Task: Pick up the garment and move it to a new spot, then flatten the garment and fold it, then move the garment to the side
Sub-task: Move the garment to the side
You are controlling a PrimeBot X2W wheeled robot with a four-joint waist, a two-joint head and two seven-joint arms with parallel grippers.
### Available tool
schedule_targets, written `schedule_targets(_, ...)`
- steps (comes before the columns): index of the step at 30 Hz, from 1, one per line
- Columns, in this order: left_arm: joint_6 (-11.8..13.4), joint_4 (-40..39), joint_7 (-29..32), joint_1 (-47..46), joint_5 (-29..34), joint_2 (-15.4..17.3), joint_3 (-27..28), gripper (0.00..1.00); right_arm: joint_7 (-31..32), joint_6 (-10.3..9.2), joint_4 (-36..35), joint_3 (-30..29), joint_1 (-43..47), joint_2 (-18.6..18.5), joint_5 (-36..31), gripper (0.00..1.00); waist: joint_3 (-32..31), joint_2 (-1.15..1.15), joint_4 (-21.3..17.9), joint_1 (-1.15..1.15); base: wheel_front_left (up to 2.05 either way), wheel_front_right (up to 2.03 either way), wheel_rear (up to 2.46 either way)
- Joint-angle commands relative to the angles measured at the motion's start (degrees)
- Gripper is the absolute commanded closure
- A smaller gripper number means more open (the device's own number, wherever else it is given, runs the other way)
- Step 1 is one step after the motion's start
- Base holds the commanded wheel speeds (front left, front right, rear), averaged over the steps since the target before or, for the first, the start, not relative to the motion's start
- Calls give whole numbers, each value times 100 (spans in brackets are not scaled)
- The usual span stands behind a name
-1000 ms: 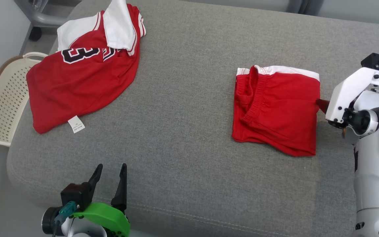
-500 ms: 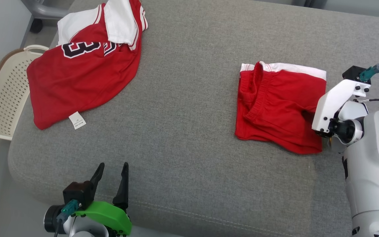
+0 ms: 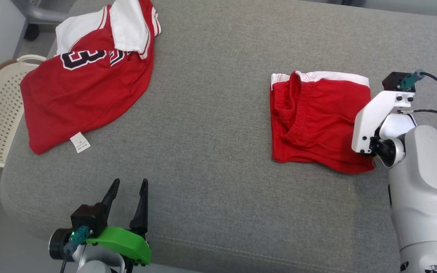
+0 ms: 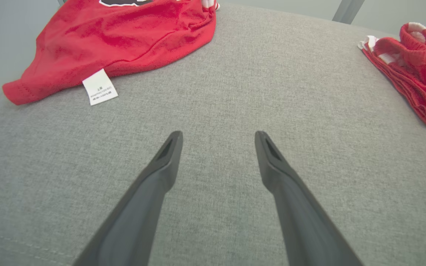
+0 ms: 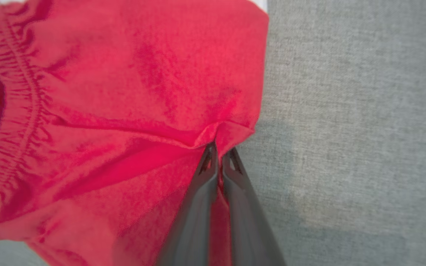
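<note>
Gray fabric cushion [image 3: 211, 113] with red jersey [image 3: 82, 98] at left, folded red shorts [image 3: 313, 125] right.

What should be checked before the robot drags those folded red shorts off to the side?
1. Grip: right end effector shut on the shorts edge: ok.
2. Every folded layer caught in that pinch: cannot tell.
3. Fold: shorts form a compact stack: ok.
4. Spare arm: left end effector open, clear of cloth: ok.
5. Neighbour: jersey lies apart from the shorts: ok.
6. Path: bare cushion beside the shorts: ok.
</note>
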Motion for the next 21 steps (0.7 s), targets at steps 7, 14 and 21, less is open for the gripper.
schedule_targets(7,48,-340,-54,-241,168,89,-45,0,-219,-13,-170,397,-3,-236,-253,100,123,0,-602,0,0,0,0)
schedule_targets(14,67,-858,-10,-456,361,222,-164,0,-435,-11,-262,928,-326,-761,-69,100,515,0,-1238,0,0,0,0)
schedule_targets(21,81,-1717,134,-729,668,430,-331,0,-553,-12,-236,1387,-820,-1458,151,100,1103,0,-1746,0,0,0,0)
